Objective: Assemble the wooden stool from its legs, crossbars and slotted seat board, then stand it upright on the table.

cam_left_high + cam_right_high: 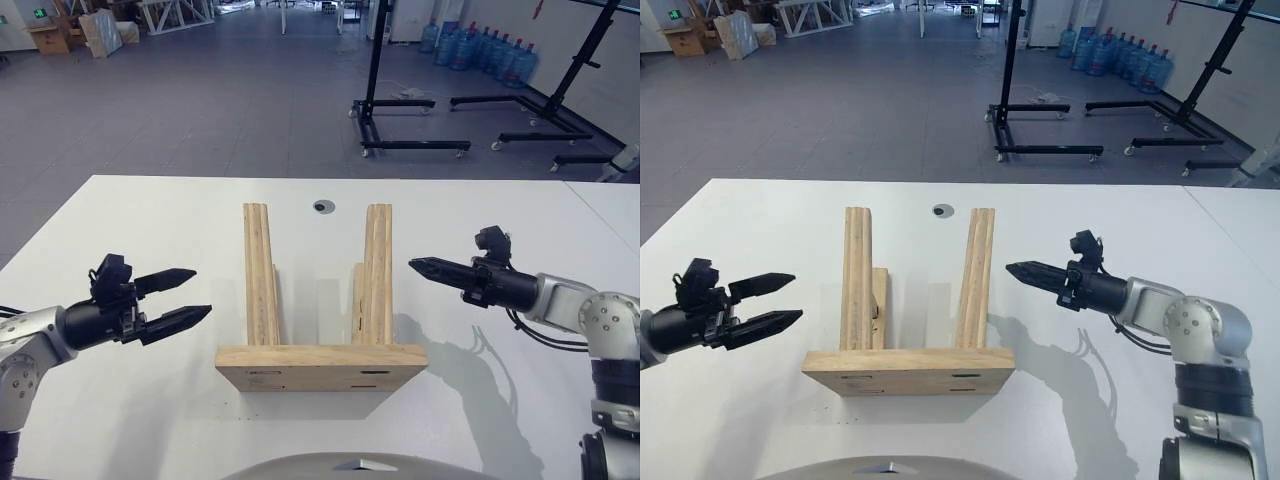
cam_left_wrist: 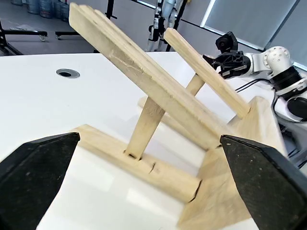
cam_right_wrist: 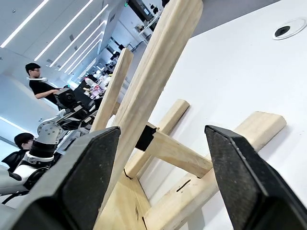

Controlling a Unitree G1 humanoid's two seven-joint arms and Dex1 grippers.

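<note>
Left gripper (image 1: 201, 292): fingers spread, pinching nothing; hovering over the table (image 1: 120, 220) well to the left of the stool, tips aimed toward it.
Right gripper (image 1: 414, 265): fingers parted by the look of the right wrist view, holding nothing; hovering just off the stool's right side, pointed at the right-hand legs, not touching.
Stool (image 1: 320, 366): mid-table between the two grippers, lying on its side, apparently fully joined.
Seat board (image 1: 908, 370): standing on its long edge at the end nearest the robot, small slots showing in its face.
Legs (image 1: 260, 275): two stacked pairs running away from the seat board toward the table's round port (image 1: 323, 207); lower ones flat on the table, upper ones raised.
Crossbars (image 3: 178, 154): seated in the leg slots, bridging lower and upper legs.
Wood: pale, layered edge grain, a small crack near one joint.
Step in hand: assembly seemingly done; only standing the stool upright left.
Next move: close in from both sides, grip the legs or the seat board, tip the far ends down so all four feet land evenly, without prying the joints loose.
</note>
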